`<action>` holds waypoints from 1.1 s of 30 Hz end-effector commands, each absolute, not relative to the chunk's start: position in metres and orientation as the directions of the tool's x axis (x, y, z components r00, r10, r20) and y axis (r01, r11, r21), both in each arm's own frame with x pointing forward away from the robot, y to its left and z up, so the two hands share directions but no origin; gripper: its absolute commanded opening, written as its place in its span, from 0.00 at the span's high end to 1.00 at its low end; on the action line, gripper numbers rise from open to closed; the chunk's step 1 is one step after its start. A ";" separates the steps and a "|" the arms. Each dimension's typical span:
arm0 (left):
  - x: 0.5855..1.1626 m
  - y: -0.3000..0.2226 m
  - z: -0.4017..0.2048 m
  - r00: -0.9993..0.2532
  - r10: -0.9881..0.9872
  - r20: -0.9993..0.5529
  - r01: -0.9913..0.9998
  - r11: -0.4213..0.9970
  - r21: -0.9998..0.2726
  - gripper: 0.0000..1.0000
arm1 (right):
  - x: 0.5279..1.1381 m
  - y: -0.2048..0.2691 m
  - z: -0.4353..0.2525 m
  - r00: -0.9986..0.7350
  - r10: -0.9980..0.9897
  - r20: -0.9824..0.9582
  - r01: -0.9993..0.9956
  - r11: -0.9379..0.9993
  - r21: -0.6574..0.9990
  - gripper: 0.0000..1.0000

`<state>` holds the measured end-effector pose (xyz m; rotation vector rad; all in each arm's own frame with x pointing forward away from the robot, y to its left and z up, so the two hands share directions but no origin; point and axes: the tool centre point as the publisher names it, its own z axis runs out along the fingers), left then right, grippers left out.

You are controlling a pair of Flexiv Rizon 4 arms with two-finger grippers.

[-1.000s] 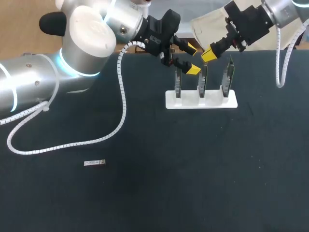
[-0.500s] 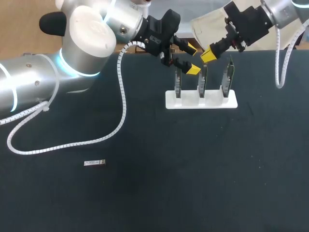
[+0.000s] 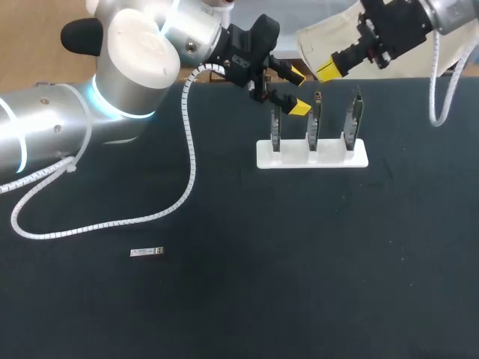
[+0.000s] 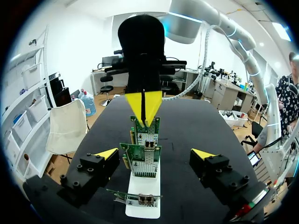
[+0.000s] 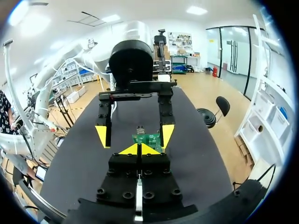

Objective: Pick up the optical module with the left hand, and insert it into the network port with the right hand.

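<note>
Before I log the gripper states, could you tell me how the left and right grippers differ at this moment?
The left gripper has its yellow-tipped fingers spread wide; the right gripper has its fingers pressed together. The left hovers by the leftmost upright green circuit card in the white stand; the right hangs above the stand's other cards. Both are empty.

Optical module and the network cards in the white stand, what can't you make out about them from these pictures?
- Optical module: head view, too small to tell its ends apart; absent from both wrist views.
- Cards in the white stand: head view shows them edge-on, ports unseen.
- Right wrist view: the right gripper covers most of the cards.
- Left wrist view: nearer cards hide the farthest card's lower part.
</note>
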<state>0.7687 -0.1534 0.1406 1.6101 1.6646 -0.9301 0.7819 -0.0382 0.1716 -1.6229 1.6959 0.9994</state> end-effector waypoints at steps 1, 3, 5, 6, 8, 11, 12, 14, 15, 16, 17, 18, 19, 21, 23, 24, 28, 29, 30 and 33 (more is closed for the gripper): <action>0.770 -0.154 0.141 -0.052 0.553 -0.831 0.998 0.001 -0.062 0.00 | 0.779 -0.054 0.179 -0.087 -0.558 -0.825 -0.993 -0.019 0.117 1.00; 0.770 -0.154 0.141 -0.052 0.553 -0.831 0.998 0.001 -0.062 0.00 | 0.779 -0.063 0.181 -0.090 -0.560 -0.823 -0.993 -0.010 0.116 1.00; 0.770 -0.154 0.141 -0.052 0.553 -0.831 0.998 0.001 -0.062 0.00 | 0.779 -0.072 0.181 -0.097 -0.561 -0.822 -0.993 -0.002 0.118 1.00; 0.770 -0.154 0.141 -0.052 0.553 -0.831 0.998 0.001 -0.062 0.00 | 0.779 -0.077 0.181 -0.103 -0.565 -0.819 -0.993 0.007 0.119 1.00; 0.770 -0.154 0.141 -0.052 0.553 -0.831 0.998 0.001 -0.062 0.00 | 0.780 -0.086 0.180 -0.101 -0.572 -0.814 -0.993 0.010 0.116 1.00; 0.770 -0.154 0.141 -0.052 0.553 -0.831 0.998 0.001 -0.062 0.00 | 0.779 -0.098 0.182 -0.097 -0.579 -0.810 -0.994 0.012 0.110 1.00; 0.770 -0.154 0.141 -0.052 0.553 -0.831 0.998 0.001 -0.062 0.00 | 0.779 -0.101 0.183 -0.096 -0.580 -0.809 -0.994 0.013 0.108 1.00; 0.770 -0.154 0.141 -0.052 0.553 -0.831 0.998 0.001 -0.062 0.00 | 0.778 -0.108 0.184 -0.095 -0.580 -0.809 -0.994 0.017 0.105 1.00; 0.770 -0.154 0.141 -0.052 0.553 -0.831 0.998 0.001 -0.062 0.00 | 0.777 -0.110 0.184 -0.095 -0.580 -0.809 -0.995 0.021 0.102 1.00; 0.770 -0.154 0.141 -0.052 0.553 -0.831 0.998 0.001 -0.062 0.00 | 0.776 -0.114 0.184 -0.094 -0.581 -0.809 -0.995 0.024 0.098 1.00; 0.770 -0.154 0.141 -0.052 0.553 -0.831 0.998 0.001 -0.062 0.00 | 0.776 -0.116 0.183 -0.094 -0.581 -0.809 -0.995 0.025 0.098 1.00; 0.770 -0.154 0.141 -0.052 0.553 -0.831 0.998 0.001 -0.062 0.00 | 0.775 -0.119 0.183 -0.094 -0.581 -0.809 -0.995 0.026 0.097 1.00; 0.770 -0.154 0.141 -0.052 0.553 -0.831 0.998 0.001 -0.062 0.00 | 0.774 -0.122 0.182 -0.095 -0.581 -0.808 -0.995 0.028 0.097 1.00; 0.770 -0.154 0.141 -0.052 0.553 -0.831 0.998 0.001 -0.062 0.00 | 0.772 -0.127 0.181 -0.099 -0.581 -0.808 -0.995 0.034 0.098 1.00; 0.770 -0.154 0.141 -0.052 0.553 -0.831 0.998 0.001 -0.062 0.00 | 0.772 -0.131 0.179 -0.108 -0.581 -0.807 -0.994 0.041 0.103 1.00; 0.770 -0.154 0.141 -0.052 0.553 -0.831 0.998 0.001 -0.062 0.00 | 0.772 -0.133 0.177 -0.110 -0.583 -0.805 -0.994 0.042 0.105 1.00; 0.770 -0.154 0.141 -0.052 0.553 -0.831 0.998 0.001 -0.062 0.00 | 0.773 -0.139 0.171 -0.113 -0.595 -0.796 -0.993 0.045 0.108 1.00; 0.770 -0.154 0.141 -0.052 0.553 -0.831 0.998 0.001 -0.062 0.00 | 0.773 -0.140 0.171 -0.116 -0.596 -0.795 -0.993 0.050 0.107 1.00; 0.770 -0.154 0.141 -0.052 0.553 -0.831 0.998 0.001 -0.062 0.00 | 0.773 -0.141 0.170 -0.120 -0.595 -0.795 -0.993 0.054 0.109 1.00; 0.770 -0.154 0.141 -0.052 0.553 -0.831 0.998 0.001 -0.062 0.00 | 0.772 -0.143 0.167 -0.126 -0.601 -0.790 -0.992 0.062 0.110 1.00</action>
